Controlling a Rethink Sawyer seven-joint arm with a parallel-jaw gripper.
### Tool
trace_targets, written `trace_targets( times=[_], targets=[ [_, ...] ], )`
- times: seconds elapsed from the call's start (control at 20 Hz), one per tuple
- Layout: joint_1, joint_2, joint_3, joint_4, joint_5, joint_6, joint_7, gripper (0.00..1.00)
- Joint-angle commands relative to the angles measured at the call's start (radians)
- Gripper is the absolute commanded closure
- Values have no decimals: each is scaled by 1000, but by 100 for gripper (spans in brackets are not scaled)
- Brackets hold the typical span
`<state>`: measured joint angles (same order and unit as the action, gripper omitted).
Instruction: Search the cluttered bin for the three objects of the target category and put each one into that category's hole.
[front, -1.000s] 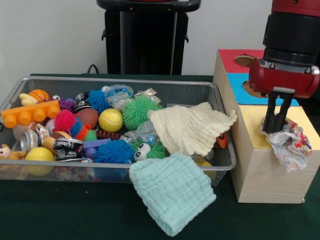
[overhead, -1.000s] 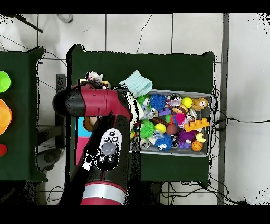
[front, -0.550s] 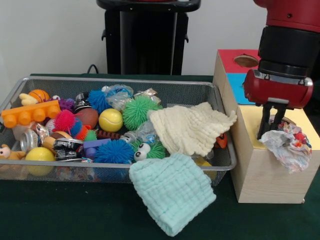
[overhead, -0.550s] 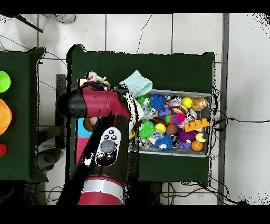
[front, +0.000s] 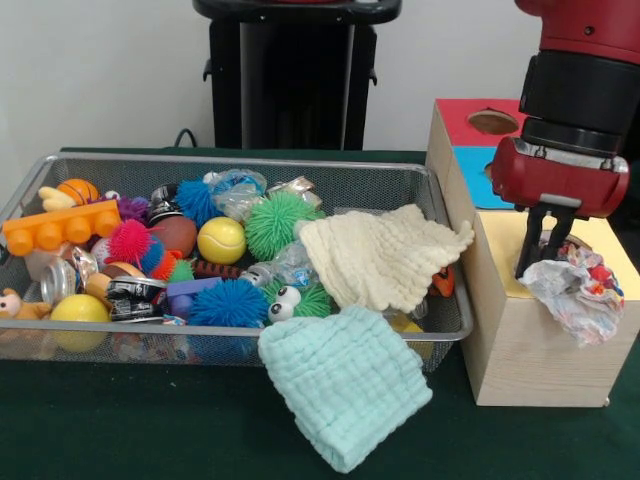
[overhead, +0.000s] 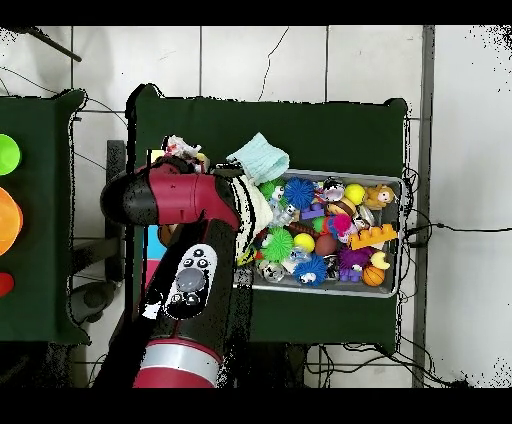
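A crumpled patterned cloth (front: 576, 291) lies on the yellow part (front: 612, 240) of the wooden box's top and droops over its front edge. My gripper (front: 542, 256) is down at the cloth's left side, shut, with the cloth between its fingers (front: 527, 250). A cream cloth (front: 380, 255) lies in the right end of the wire bin (front: 230, 162). A mint cloth (front: 345, 385) hangs over the bin's front rim onto the table. In the overhead view the arm (overhead: 185, 250) hides the gripper; the patterned cloth (overhead: 182, 150) and the mint cloth (overhead: 258, 157) show beside it.
The box top also has a red part with a round hole (front: 493, 121) and a blue part (front: 480, 170). The bin holds several toys: spiky balls, a yellow ball (front: 221, 240), an orange brick (front: 60, 227). A black pedestal (front: 290, 80) stands behind.
The gripper, shut on the patterned cloth a second ago, still holds it. The cloth still rests on the box's yellow top.
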<state>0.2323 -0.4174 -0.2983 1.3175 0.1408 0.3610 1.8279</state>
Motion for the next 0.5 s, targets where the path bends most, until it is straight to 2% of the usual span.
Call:
trace_targets(
  times=[0.05,0.3,0.5],
  targets=[
    [-24,57,63,65,-31,52,113,100],
    [-45,-65,99,114,-8,188,69,100],
    [-50,-107,105,125,-5,236,58,100]
  ],
)
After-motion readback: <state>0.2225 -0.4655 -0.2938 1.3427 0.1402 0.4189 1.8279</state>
